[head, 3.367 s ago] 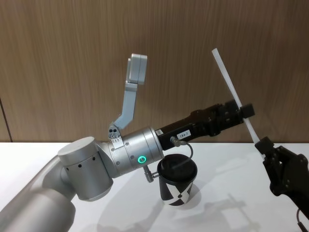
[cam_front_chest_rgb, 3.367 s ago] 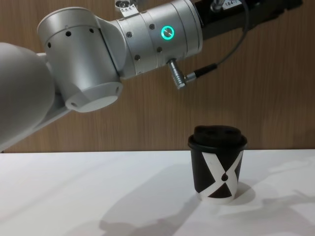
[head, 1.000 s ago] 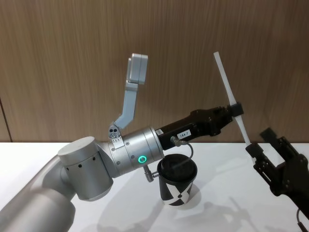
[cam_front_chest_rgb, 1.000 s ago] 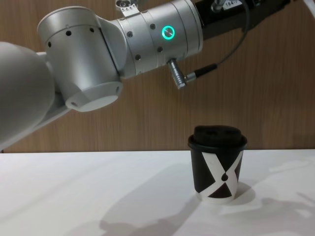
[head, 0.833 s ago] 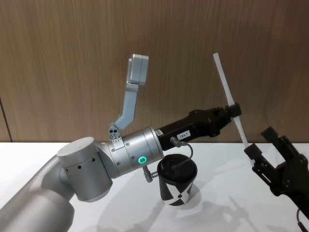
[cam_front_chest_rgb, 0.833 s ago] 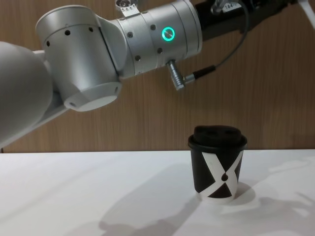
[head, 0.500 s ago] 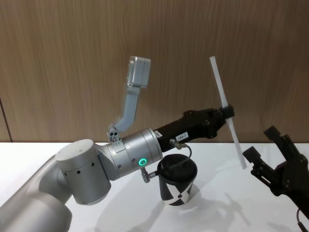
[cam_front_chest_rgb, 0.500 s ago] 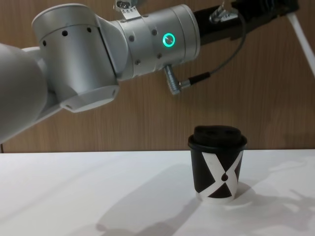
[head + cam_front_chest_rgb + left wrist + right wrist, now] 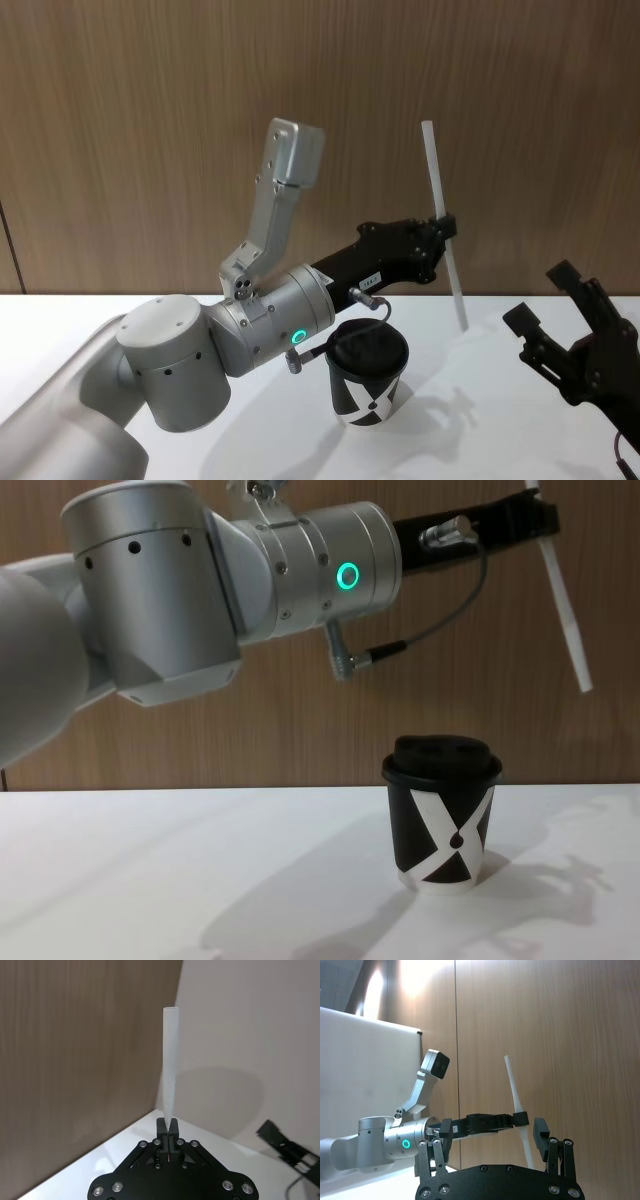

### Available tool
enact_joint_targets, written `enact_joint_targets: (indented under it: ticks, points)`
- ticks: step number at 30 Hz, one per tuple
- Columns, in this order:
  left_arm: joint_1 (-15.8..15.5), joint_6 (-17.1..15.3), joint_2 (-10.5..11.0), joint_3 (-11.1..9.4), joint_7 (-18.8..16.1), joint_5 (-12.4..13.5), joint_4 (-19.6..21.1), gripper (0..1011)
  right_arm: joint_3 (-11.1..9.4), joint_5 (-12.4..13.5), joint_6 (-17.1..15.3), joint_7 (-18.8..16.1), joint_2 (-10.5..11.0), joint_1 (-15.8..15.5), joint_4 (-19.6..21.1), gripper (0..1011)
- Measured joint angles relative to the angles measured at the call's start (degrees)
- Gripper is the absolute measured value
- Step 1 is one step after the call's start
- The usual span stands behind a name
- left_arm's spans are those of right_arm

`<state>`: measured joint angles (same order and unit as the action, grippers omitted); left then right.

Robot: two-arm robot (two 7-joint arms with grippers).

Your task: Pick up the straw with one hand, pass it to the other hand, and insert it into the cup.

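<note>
My left gripper (image 9: 441,228), black on a silver wrist with a green ring, is shut on the white straw (image 9: 432,170) near its middle. It holds the straw nearly upright in the air, above and to the right of the cup (image 9: 367,380). The black cup with its domed lid and white X stands on the table, also seen in the chest view as the cup (image 9: 443,825) below the straw (image 9: 563,600). My right gripper (image 9: 540,296) hovers open at the right, apart from the straw's lower end. In the left wrist view the straw (image 9: 170,1060) rises from my shut left gripper (image 9: 167,1129).
The white table (image 9: 480,440) runs up to a wood-panelled wall (image 9: 150,120). A silver camera bracket (image 9: 285,170) sticks up from the left wrist, and a thin cable (image 9: 440,620) loops under it above the cup.
The right gripper has let go of the straw's lower end and opened. The left arm has swung the straw left toward the cup and turned it more upright.
</note>
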<state>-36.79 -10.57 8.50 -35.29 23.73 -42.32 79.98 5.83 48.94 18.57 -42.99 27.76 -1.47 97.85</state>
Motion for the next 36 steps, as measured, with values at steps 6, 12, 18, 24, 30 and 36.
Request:
enact_joint_targets:
  ticks: [6, 12, 18, 24, 30, 36]
  points:
    - [-0.1, -0.1, 0.5, -1.0, -4.6, 4.0, 1.4, 6, 0.0, 0.0, 0.0, 0.0, 0.0, 0.0, 0.0, 1001]
    - [-0.8, -1.9, 1.1, -2.2, -8.1, 7.7, 2.6, 6, 0.0, 0.0, 0.0, 0.0, 0.0, 0.0, 0.0, 1001]
    - [-1.6, -4.3, 1.5, -3.3, -10.1, 10.1, 3.4, 6, 0.0, 0.0, 0.0, 0.0, 0.0, 0.0, 0.0, 1001]
    - [-1.9, -6.1, 1.8, -3.9, -10.8, 11.3, 4.1, 6, 0.0, 0.0, 0.0, 0.0, 0.0, 0.0, 0.0, 1001]
    - [-1.9, -7.3, 2.2, -4.2, -11.2, 12.2, 5.1, 6, 0.0, 0.0, 0.0, 0.0, 0.0, 0.0, 0.0, 1001]
    - [-1.4, -7.7, 2.7, -4.2, -11.9, 13.1, 6.2, 6, 0.0, 0.0, 0.0, 0.0, 0.0, 0.0, 0.0, 1001]
